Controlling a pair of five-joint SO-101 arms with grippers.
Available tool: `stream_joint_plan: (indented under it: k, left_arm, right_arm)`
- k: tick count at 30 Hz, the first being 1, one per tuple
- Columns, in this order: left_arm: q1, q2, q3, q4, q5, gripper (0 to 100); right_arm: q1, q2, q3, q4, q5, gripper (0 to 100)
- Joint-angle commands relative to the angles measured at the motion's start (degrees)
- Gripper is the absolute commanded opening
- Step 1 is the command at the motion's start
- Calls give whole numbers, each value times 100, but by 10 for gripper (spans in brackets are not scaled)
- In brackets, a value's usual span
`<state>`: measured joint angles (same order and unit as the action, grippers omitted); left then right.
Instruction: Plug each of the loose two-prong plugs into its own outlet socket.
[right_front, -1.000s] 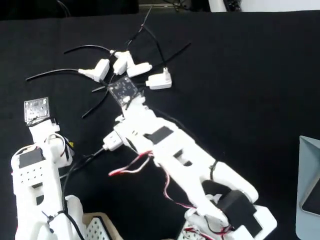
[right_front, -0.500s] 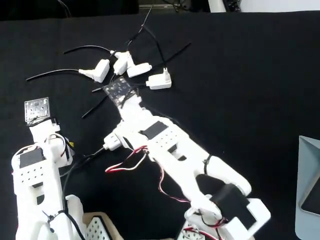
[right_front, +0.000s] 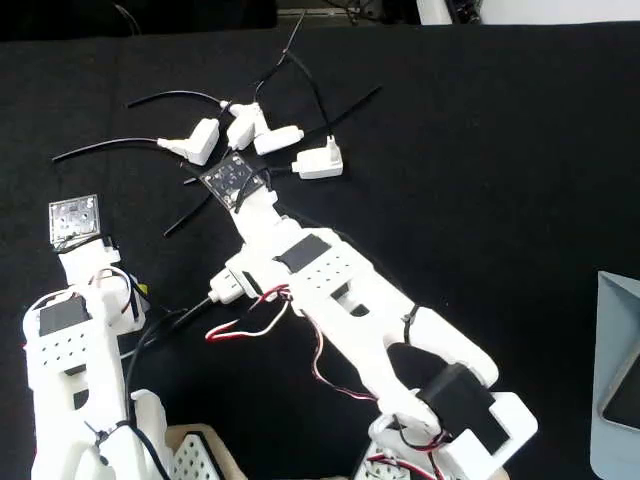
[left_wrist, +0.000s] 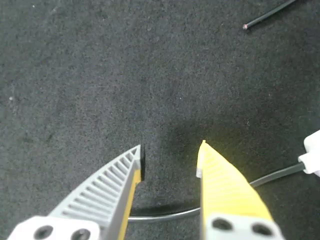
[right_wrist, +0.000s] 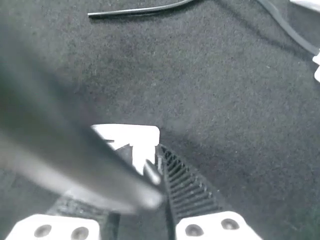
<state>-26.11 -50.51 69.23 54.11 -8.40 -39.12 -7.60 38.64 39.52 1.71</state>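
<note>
The right claw (right_wrist: 145, 162) stands right at a white plug (right_wrist: 127, 139); a blurred dark shape covers one side of it, so I cannot tell whether it grips the plug or only hovers at it. Over the last second the right arm (right_front: 330, 290) has swung slightly sideways and kept the right claw in among the plugs, yet no plug has shifted. I judge this to be a first pick under way, with no plug in an outlet yet. Just beside the right claw lie four white plugs (right_front: 275, 138) and outlet sockets, each trailing a black cable (right_front: 100, 148) over the tabletop (right_front: 480, 150). Well apart from the right claw, the left claw (left_wrist: 170, 155) hangs part open and empty, unmoved; two arms in all
</note>
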Motion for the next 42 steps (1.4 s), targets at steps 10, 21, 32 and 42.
stream_joint_plan:
  k: [10, 21, 32, 42]
  left_arm:
    - [-66, -114, 136, -299, 35, 185]
    - [-66, -114, 145, -299, 35, 185]
    - [-66, -114, 154, -308, 35, 185]
    - [-48, -123, 303, -756, 62, 184]
  right_arm:
    - [-88, 1015, -259, -299, 53, 12]
    - [527, 1103, -1077, -334, 26, 12]
    - [1618, 1138, -1543, -1908, 9, 97]
    - [1451, 207, -1437, -501, -211, 123]
